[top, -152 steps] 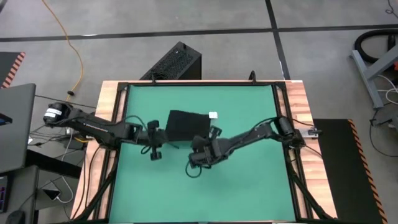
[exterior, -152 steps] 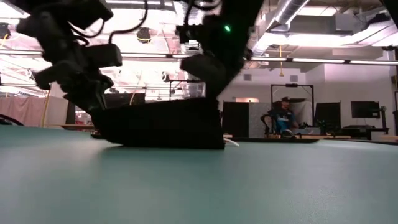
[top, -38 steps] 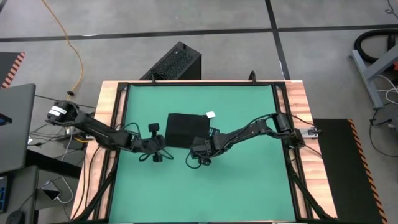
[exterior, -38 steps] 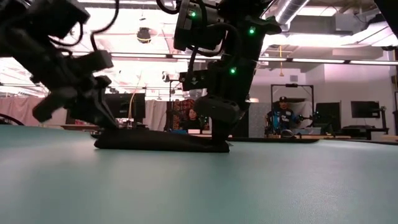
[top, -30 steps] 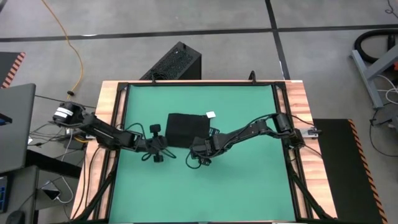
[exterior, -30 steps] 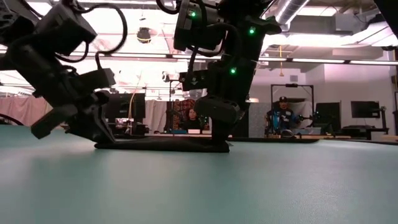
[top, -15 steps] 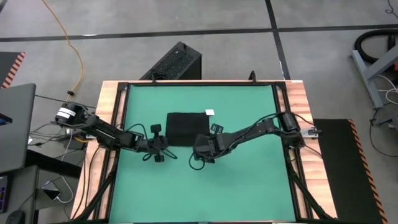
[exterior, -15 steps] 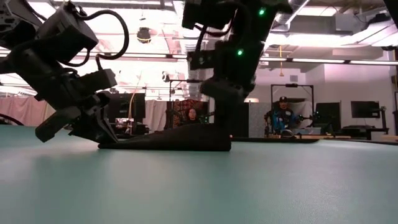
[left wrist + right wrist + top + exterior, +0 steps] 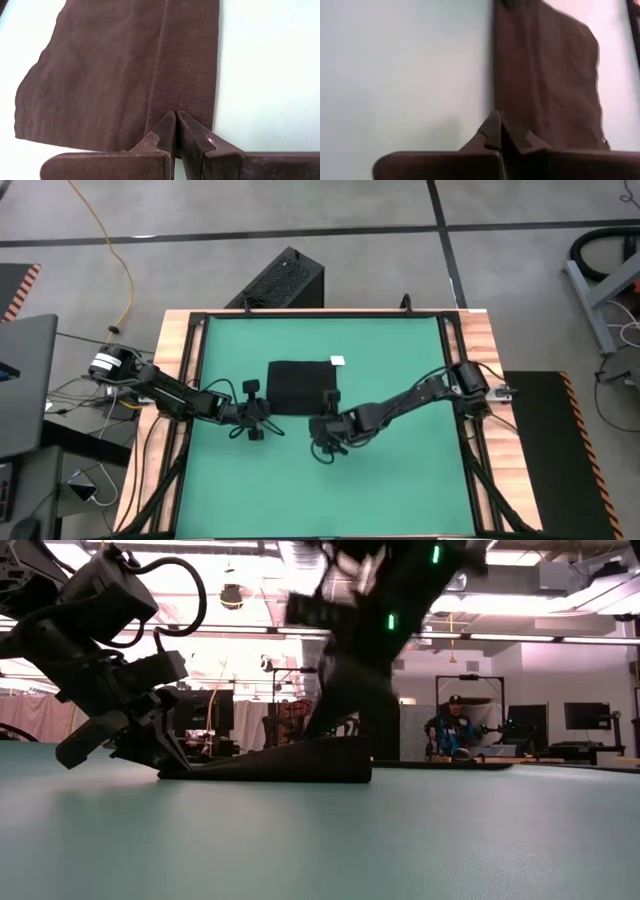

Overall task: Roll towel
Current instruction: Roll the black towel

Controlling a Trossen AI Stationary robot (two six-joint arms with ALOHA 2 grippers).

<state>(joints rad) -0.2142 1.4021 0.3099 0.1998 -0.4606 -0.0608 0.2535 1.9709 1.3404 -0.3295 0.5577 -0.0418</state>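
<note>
Here, the left gripper [image 9: 175, 131] has its two fingers pressed together, their tips set on the near hem of the towel [image 9: 120, 75]; whether any cloth is pinched between them cannot be told, though the low view shows that gripper [image 9: 165, 765] low at the cloth's left end, right at the table surface. In the high view the left gripper [image 9: 262, 412] sits at the towel's front-left corner, its arm reaching in from the table's left side. The right gripper [image 9: 500, 131] also has its fingers pressed together, empty as far as can be seen, with its tips close to the towel's [image 9: 545, 75] near edge; from above it [image 9: 328, 432] lies just in front of the towel's front-right corner, the arm stretching in from the right side. The towel [image 9: 300, 385] is a dark folded rectangle lying flat near the middle of the green table [image 9: 400, 480], with a small white tag [image 9: 337, 361] at its far right corner. In the low view the towel [image 9: 290, 762] rises slightly toward its right end. Beyond the table's far edge a black ribbed box [image 9: 283, 280] stands on the floor.
</note>
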